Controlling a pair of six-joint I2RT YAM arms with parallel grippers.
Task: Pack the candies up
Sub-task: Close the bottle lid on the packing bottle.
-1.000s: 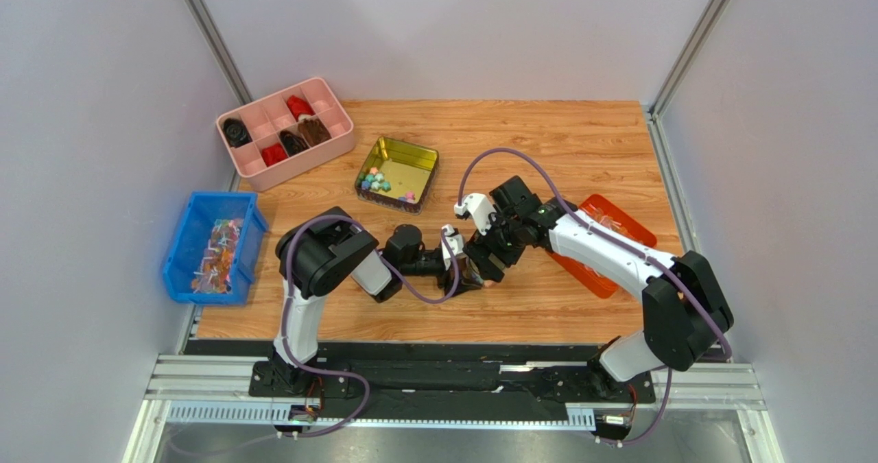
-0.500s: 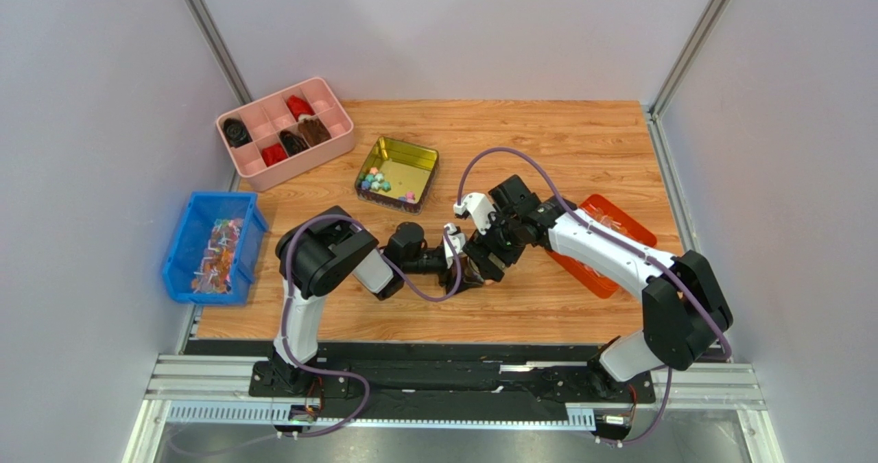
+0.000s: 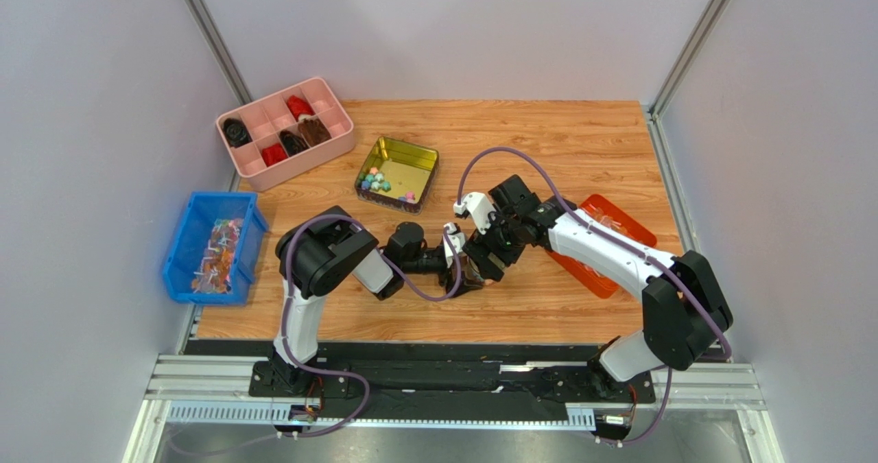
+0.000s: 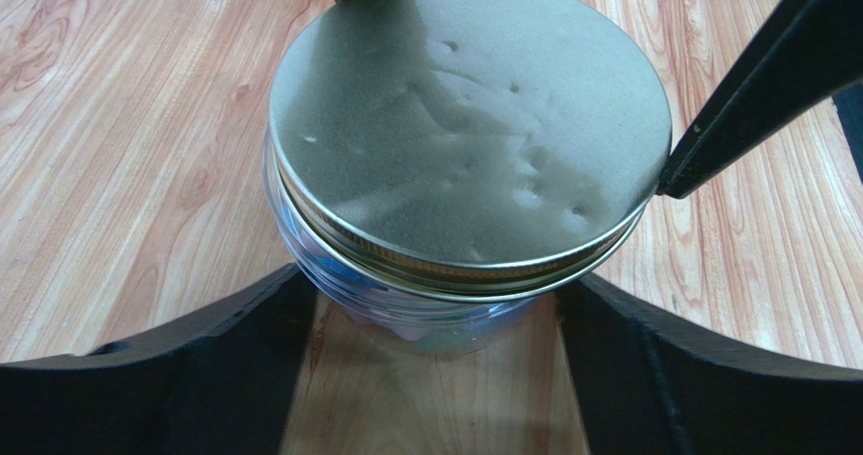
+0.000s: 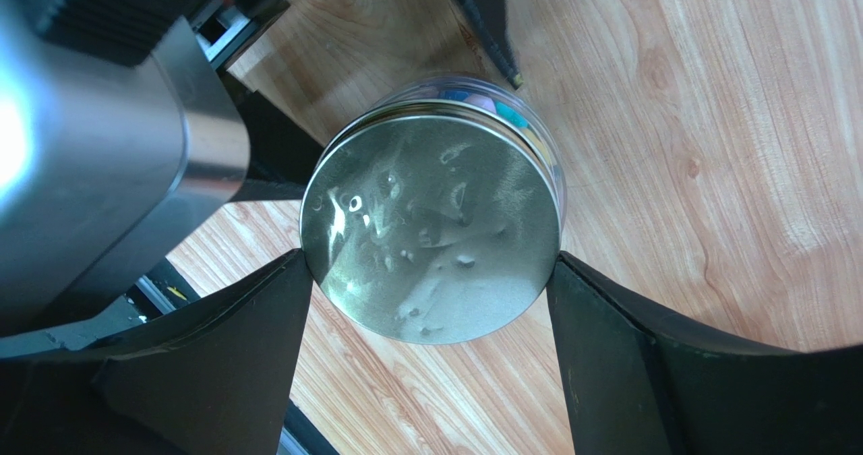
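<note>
A: Where are the candies (image 3: 381, 183)?
B: In 2 places: some in the gold tin (image 3: 404, 157) at the back of the table (image 3: 577, 144), others showing through the jar (image 4: 436, 319) mid-table.
A: Who holds what?
B: The left gripper (image 4: 430, 313) is open around the jar's clear body. The right gripper (image 5: 430, 263) pinches its metal lid (image 4: 466, 121) at the rim.

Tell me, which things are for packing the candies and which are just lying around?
For the job: candies, gold tin, jar, lid, left tool on the jar, right tool on the lid.
Just lying about: pink box, blue bin, orange tray.
</note>
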